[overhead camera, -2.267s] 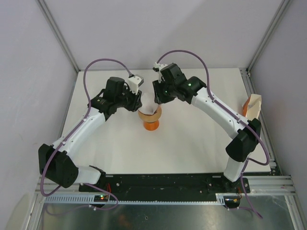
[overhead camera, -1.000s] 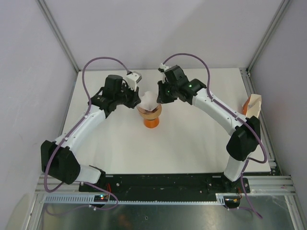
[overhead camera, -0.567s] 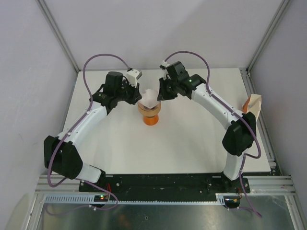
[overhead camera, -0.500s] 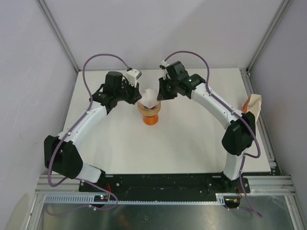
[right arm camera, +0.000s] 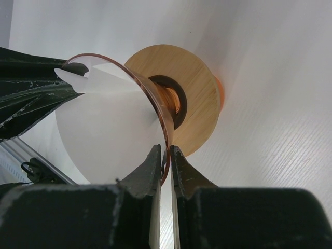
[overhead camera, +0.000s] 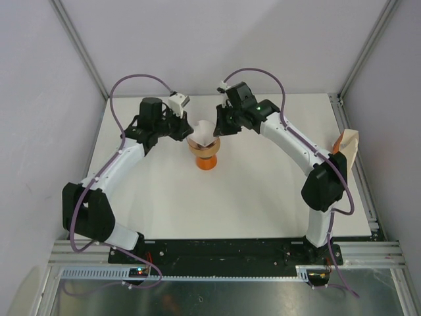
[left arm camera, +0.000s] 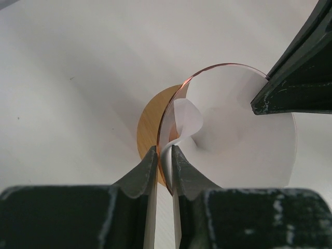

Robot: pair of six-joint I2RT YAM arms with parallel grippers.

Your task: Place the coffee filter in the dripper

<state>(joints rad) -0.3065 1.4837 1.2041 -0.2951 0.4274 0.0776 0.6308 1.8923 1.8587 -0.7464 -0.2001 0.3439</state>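
Over the white table [overhead camera: 263, 197] the left arm has stretched further back than two seconds ago. The orange stand [overhead camera: 207, 162] sits below the dripper [right arm camera: 150, 92], whose rim the left gripper [left arm camera: 165, 155] and right gripper [right arm camera: 166, 153] pinch from opposite sides; the coffee filter [left arm camera: 249, 145] now lies opened inside it

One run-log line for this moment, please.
left gripper: shut on filter edge | right gripper: shut on dripper rim | filter: in dripper | dripper: on stand
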